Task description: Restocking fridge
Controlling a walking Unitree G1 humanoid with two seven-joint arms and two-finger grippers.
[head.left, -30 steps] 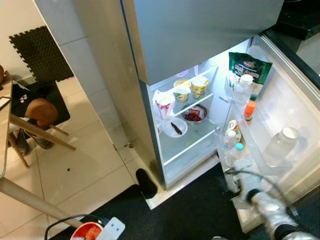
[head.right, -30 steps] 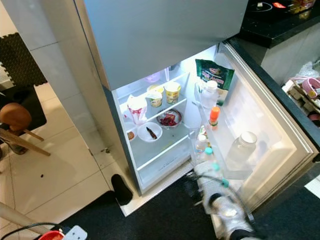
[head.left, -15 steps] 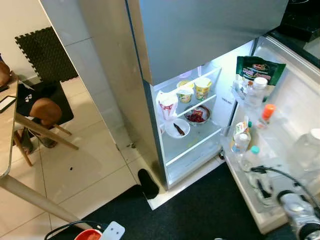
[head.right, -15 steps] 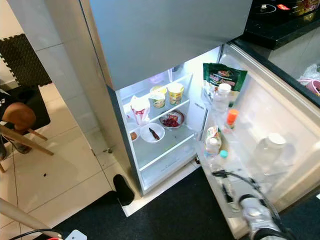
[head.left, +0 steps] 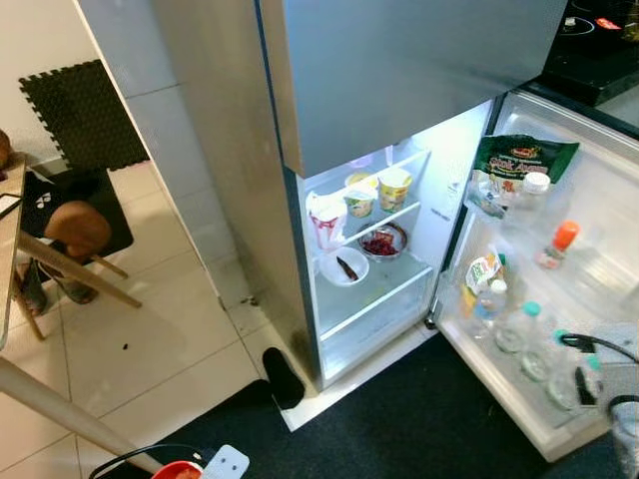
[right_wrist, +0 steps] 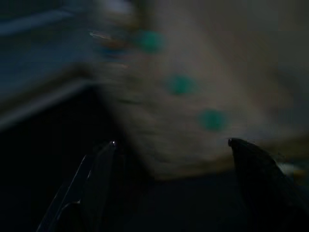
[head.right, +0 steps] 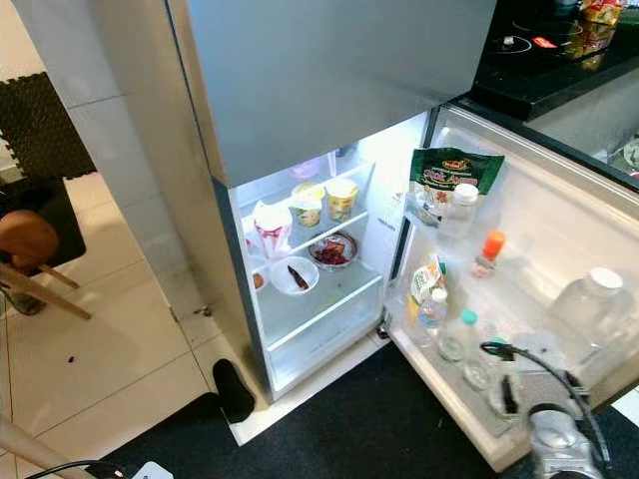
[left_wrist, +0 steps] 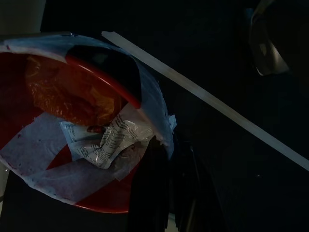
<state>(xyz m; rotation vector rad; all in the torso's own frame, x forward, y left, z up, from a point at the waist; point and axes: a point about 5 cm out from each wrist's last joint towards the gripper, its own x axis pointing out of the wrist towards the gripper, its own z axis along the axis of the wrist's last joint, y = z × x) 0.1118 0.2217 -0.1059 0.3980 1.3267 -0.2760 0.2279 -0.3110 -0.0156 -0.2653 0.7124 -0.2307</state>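
Silver fridge (head.left: 399, 80) stands with its lower door (head.right: 539, 239) swung wide; inner shelves hold cups (head.left: 394, 187), a white bowl (head.left: 345, 267) and a dish of red food (head.left: 380, 243). Door rack along the bottom edge carries clear bottles with teal caps (head.right: 465, 337), with a green snack bag (head.right: 454, 172) and an orange-capped bottle (head.right: 486, 251) in the upper door bins. Right pincer (right_wrist: 169, 183) is at the outer end of that bottom door rack, fingers spread wide around nothing, the right wrist view blurred but showing three teal caps ahead. Left pincer (left_wrist: 169, 193) hangs low over a red bucket (left_wrist: 72, 125) lined with plastic and holding crumpled packaging; fingers look narrow, gripping the bucket's rim. Judgement: step in hand looks like pushing the fridge door wider open. To do it well, slow the arm until the blur clears, push the door steadily, and keep the open fingers clear of the bottles. Bottles stand close together, so a sideways sweep could tip them; push gently.
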